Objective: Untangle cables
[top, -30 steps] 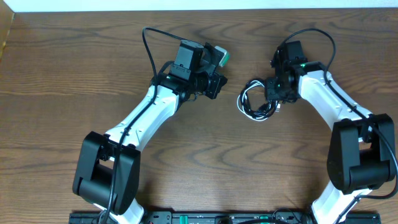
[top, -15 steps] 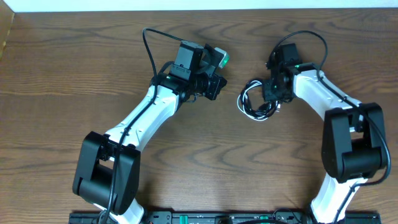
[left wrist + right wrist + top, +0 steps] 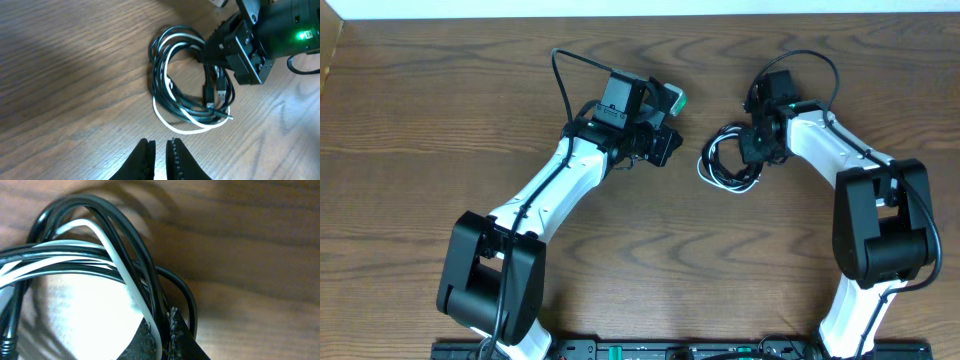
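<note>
The black cable (image 3: 712, 152) and the white cable (image 3: 732, 188) lie coiled together in one tangled loop on the wooden table, right of centre. In the left wrist view the black cable (image 3: 159, 75) makes several turns and the white cable (image 3: 180, 131) curves round the near side, with small plugs (image 3: 214, 97) inside the loop. My right gripper (image 3: 757, 150) sits on the loop's right edge. In the right wrist view its fingers (image 3: 162, 330) are shut on the white cable (image 3: 120, 265) and black strands (image 3: 115, 215). My left gripper (image 3: 160, 150) is slightly open, empty, and apart from the loop.
The robot's own thick black wires (image 3: 560, 70) arc over the left arm and the right arm (image 3: 820, 65). The table's far edge (image 3: 640, 14) runs along the top, and its left edge (image 3: 328, 60) is at far left.
My right gripper has shifted slightly left and down, and the cable loop has slid a little left with it. The left arm has barely moved.
</note>
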Available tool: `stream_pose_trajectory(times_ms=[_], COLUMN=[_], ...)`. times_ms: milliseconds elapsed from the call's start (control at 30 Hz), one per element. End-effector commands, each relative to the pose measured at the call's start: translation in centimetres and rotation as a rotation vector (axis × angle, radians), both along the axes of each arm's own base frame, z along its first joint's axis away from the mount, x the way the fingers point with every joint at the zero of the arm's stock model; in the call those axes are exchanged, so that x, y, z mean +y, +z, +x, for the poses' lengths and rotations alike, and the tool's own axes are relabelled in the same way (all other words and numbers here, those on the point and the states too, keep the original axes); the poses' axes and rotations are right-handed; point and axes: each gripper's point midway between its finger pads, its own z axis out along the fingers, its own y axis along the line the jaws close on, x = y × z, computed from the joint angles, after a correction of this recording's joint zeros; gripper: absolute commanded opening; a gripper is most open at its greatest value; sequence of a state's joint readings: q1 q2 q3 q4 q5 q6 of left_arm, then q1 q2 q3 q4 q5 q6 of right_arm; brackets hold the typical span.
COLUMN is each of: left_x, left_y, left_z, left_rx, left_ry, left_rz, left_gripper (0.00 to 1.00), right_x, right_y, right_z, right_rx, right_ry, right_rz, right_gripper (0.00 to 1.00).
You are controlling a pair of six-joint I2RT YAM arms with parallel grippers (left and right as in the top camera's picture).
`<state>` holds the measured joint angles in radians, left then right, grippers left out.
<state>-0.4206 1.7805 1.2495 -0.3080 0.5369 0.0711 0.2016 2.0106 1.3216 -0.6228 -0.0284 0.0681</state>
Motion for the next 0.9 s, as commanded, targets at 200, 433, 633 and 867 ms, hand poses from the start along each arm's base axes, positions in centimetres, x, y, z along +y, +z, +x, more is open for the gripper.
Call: stream_pose_trajectory(times_ms=[200,433,633,867], left_x=[-2.5,-3.4,-5.4,-6.6], left_y=[2.3,3.2,4.9,7.4], left_z=[-1.3,-2.0,-3.2,-4.7], left_rx=[0.013,0.013,-0.008,-0.025], left_ry=[-0.12,-0.171,-0.266,-0.39], left_rz=[-0.17,-0.225,-0.311,-0.441], left_gripper=[0.34,0.34,0.34,0.34], right_x=[2.8,1.9,2.1,1.8], right_y=[14.9,16.6,16.4,16.3], right_z=[0.0,-1.6,-1.8,-1.8], right_rx=[-0.261,-0.255,-0.249,-0.248], right_ry=[0.05,0.037,0.045,0.036], right_rz=[0.272,0.28,0.279,0.262], right_gripper=[0.01,0.01,0.01,0.01])
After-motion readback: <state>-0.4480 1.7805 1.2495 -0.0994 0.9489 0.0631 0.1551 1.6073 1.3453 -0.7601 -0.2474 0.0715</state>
